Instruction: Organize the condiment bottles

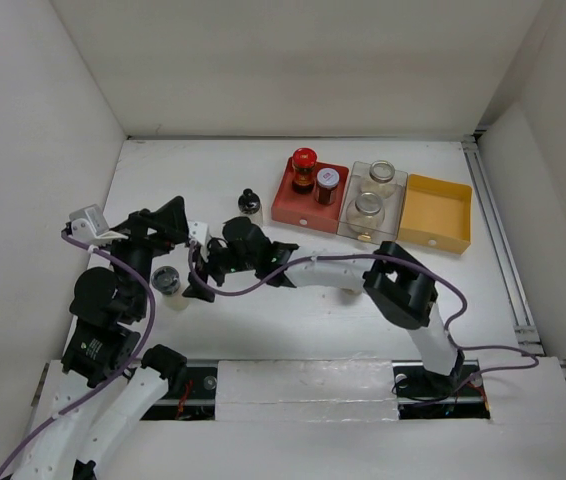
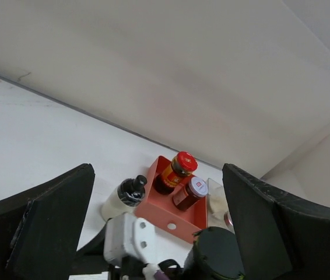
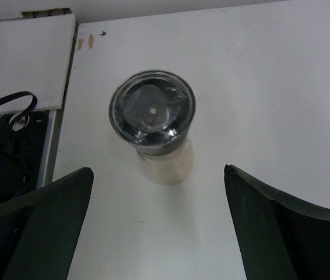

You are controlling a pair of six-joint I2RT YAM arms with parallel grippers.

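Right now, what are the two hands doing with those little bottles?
Left hand open, empty. Right hand open, black-lidded jar standing ahead between its fingers, ungripped. Nothing blocking it; left hand close by.

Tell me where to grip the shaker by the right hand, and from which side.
I'd take the shaker around its dark cap, coming from the side, from its right in the top view: it stands upright and round, centred ahead of the open right hand.

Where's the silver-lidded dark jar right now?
In the top view, the silver-lidded dark jar stands in the red tray, just right of the red-lidded jar and left of the clear tray.
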